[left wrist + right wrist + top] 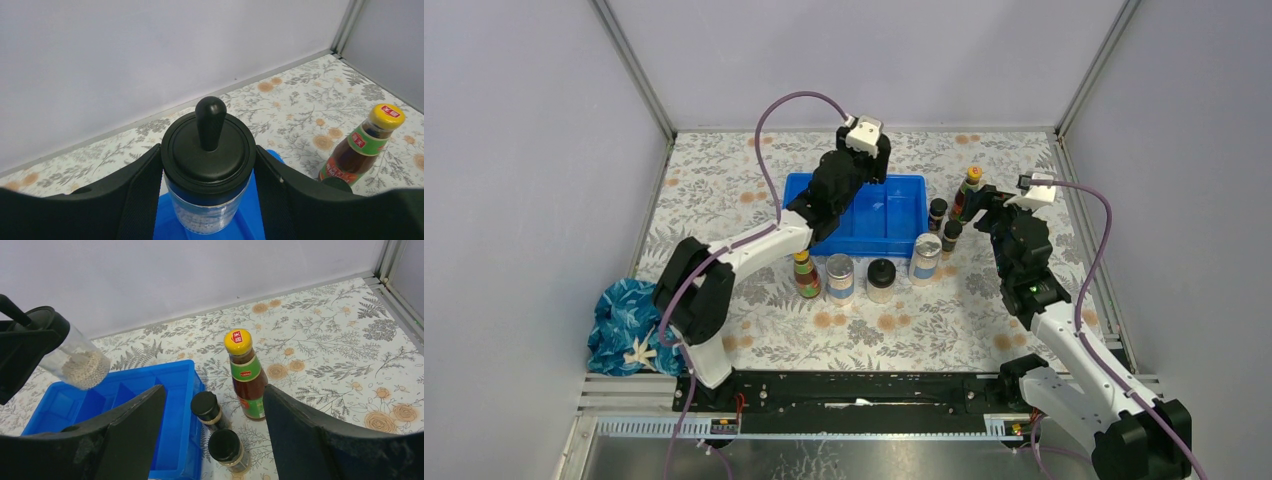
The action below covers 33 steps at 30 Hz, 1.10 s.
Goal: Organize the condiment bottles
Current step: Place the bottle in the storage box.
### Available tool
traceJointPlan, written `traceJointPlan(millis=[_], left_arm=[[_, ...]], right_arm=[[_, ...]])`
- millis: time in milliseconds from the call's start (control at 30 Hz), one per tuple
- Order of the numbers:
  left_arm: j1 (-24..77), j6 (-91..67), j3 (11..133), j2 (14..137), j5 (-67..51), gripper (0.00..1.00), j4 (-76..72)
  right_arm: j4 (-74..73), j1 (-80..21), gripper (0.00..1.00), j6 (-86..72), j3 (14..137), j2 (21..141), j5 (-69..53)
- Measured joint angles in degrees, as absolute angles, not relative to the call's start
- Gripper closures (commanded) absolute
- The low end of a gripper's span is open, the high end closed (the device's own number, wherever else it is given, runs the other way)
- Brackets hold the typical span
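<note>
My left gripper is shut on a clear black-domed jar with pale grains inside, held tilted above the far part of the blue tray. In the right wrist view the same jar hangs over the tray. My right gripper is open and empty, above two tiny black-capped bottles. Behind them stands a green-labelled yellow-capped bottle. In front of the tray stand a yellow-capped bottle, a silver-lidded jar, a black-domed jar and another silver-lidded jar.
A crumpled blue cloth lies at the near left. Walls close the table on the left, back and right. The tray has several compartments that show nothing inside.
</note>
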<state>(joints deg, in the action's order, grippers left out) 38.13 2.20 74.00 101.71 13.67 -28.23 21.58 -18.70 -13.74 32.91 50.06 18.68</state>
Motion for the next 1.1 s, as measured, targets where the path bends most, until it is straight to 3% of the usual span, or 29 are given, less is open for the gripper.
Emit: traceJointPlan(millis=[433, 1100], left_arm=[[38.09, 1.32, 63.90, 91.57, 23.51, 1.00, -28.56], [37.85, -2.55, 54.15, 85.95, 37.45, 1.00, -28.69]], right_arm=[[19.79, -18.83, 0.22, -14.39, 32.91, 48.40, 16.36], [18.48, -19.25, 0.21, -14.63, 32.91, 47.13, 15.35]])
